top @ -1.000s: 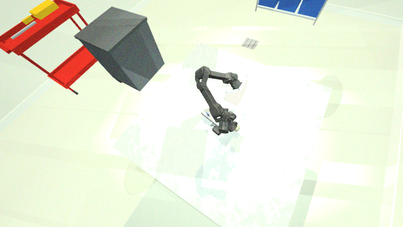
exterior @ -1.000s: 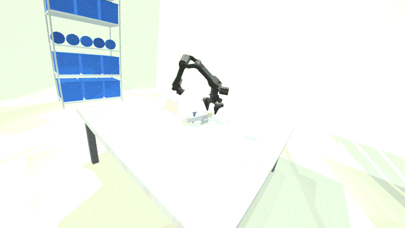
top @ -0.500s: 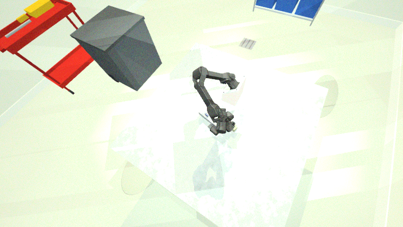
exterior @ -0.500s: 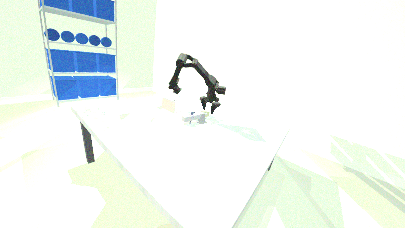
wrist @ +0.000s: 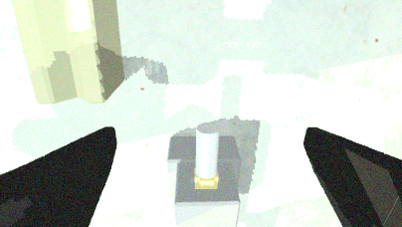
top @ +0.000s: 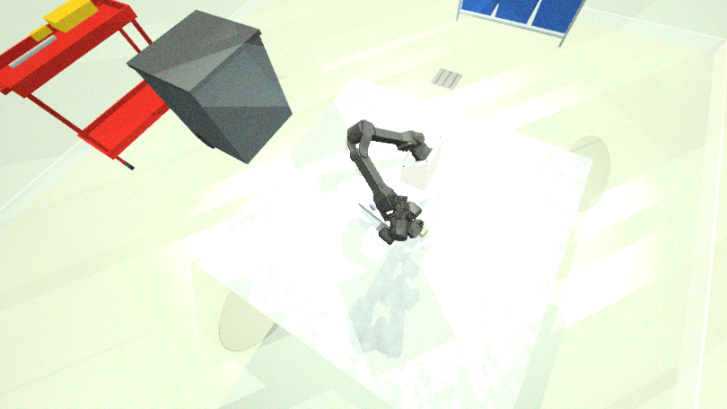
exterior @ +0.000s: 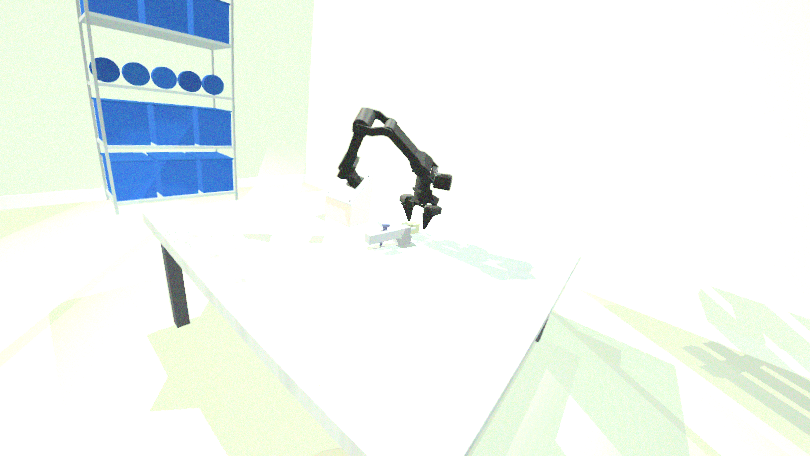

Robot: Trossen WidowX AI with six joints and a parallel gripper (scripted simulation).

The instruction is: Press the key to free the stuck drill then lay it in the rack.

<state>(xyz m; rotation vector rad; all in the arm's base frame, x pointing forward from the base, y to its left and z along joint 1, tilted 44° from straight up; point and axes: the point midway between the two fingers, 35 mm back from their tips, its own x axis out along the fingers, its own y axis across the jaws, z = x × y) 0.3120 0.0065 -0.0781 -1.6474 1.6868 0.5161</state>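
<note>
At the matte black gripper [top: 400, 228] [exterior: 417, 223] [wrist: 212, 135], spread nearly fully open, holding nothing; below its tapered tips, standing upright in a grey block [exterior: 404, 236] [wrist: 186, 186], to see a smooth cylindrical drill [wrist: 207, 151] with gold collar; off to one side, a ridged yellowish rack [top: 424, 231] [exterior: 412, 227] [wrist: 55, 50].

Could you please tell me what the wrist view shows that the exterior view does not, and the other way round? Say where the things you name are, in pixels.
Only the wrist view shows the pale upright cylinder [wrist: 207, 151] with a gold collar [wrist: 206, 181] at its foot.

Only the exterior view shows the shelf unit [exterior: 233, 124] with blue bins [exterior: 175, 124], a dark table leg [exterior: 175, 288] and the small blue piece [exterior: 385, 226] by the gray bar [exterior: 387, 235].

Both show the open gripper's two fingers [exterior: 408, 211], the gray block [exterior: 404, 237] [wrist: 186, 194] and the pale yellow block [exterior: 414, 228] [wrist: 49, 75].
</note>
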